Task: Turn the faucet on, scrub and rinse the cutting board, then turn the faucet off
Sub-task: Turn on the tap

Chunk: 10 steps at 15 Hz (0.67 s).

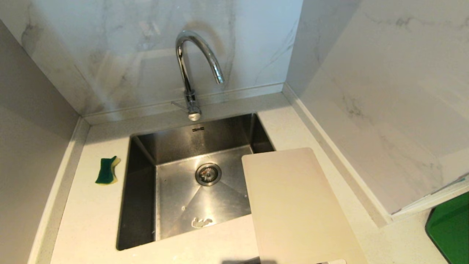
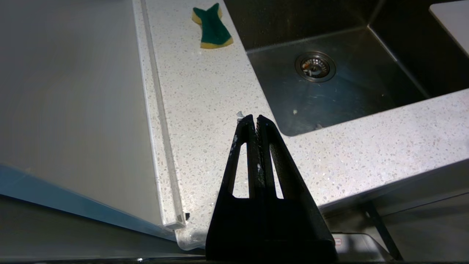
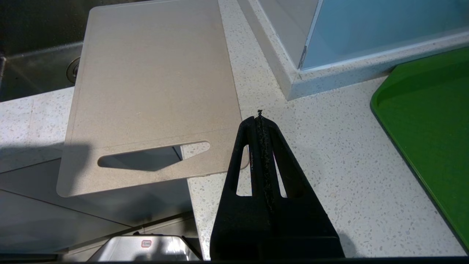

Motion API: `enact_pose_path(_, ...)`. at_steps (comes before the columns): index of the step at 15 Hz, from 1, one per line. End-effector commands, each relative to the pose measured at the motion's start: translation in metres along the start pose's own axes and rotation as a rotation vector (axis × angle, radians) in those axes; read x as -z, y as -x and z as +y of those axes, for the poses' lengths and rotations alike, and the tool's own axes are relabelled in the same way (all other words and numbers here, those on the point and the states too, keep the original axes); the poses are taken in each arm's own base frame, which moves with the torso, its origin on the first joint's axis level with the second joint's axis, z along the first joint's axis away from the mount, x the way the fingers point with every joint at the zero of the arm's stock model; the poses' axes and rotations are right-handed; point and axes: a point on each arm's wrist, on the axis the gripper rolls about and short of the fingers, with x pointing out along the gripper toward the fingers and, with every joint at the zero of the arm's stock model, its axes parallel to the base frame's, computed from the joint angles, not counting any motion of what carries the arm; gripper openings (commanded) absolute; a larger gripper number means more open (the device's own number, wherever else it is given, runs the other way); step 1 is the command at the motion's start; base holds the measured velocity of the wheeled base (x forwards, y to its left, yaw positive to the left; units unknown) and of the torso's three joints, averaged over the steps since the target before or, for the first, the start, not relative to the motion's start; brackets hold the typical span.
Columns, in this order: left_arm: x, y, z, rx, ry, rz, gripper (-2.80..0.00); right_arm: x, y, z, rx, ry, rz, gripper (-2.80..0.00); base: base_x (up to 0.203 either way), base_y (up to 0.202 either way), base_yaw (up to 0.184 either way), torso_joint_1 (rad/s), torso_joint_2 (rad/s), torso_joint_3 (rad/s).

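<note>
A chrome gooseneck faucet (image 1: pixel 190 73) stands behind the steel sink (image 1: pixel 141 190), its thin lever at the base pointing left. No water runs from it. The cream-white cutting board (image 1: pixel 296 205) lies flat on the counter right of the sink, one corner over the basin; its handle slot (image 3: pixel 154 156) hangs past the counter's front edge. A green and yellow sponge (image 1: pixel 107 170) lies on the counter left of the sink. My left gripper (image 2: pixel 255 118) is shut and empty above the front left counter. Beside the board's near corner, my right gripper (image 3: pixel 259 118) is shut and empty.
White marble panels close in the back and right side, and a grey wall stands on the left. A green tray (image 1: pixel 452 229) sits at the far right on the speckled counter (image 1: pixel 91 227). The drain (image 1: pixel 208 173) is in the basin's middle.
</note>
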Motion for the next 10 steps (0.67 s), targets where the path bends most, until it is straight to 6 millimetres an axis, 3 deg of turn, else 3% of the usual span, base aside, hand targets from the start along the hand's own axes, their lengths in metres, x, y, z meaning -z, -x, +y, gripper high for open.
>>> enact_pose_path(1,0.000,0.000,0.000,-0.005,-0.005,0.003,-2.80,0.000,0.000,0.000,0.000,-0.001,0.001,-2.80,0.000,0.000,0.000,0.000,0.00,0.000)
enact_pose_path(4,-0.007,0.002,0.000,-0.013,-0.014,-0.017,-2.80,0.000,0.000,0.000,0.000,-0.001,0.000,-2.80,0.000,0.000,0.000,0.000,0.00,0.000)
enact_pose_path(7,-0.040,-0.002,0.001,-0.059,-0.014,-0.005,-2.80,0.000,0.000,0.000,0.001,-0.001,0.000,-2.80,0.000,0.000,0.000,0.000,0.00,0.000)
enact_pose_path(10,-0.079,-0.019,0.000,-0.079,-0.039,0.026,-2.80,0.000,0.000,0.000,0.000,-0.002,0.000,-2.80,0.000,0.000,0.000,0.000,0.00,0.000)
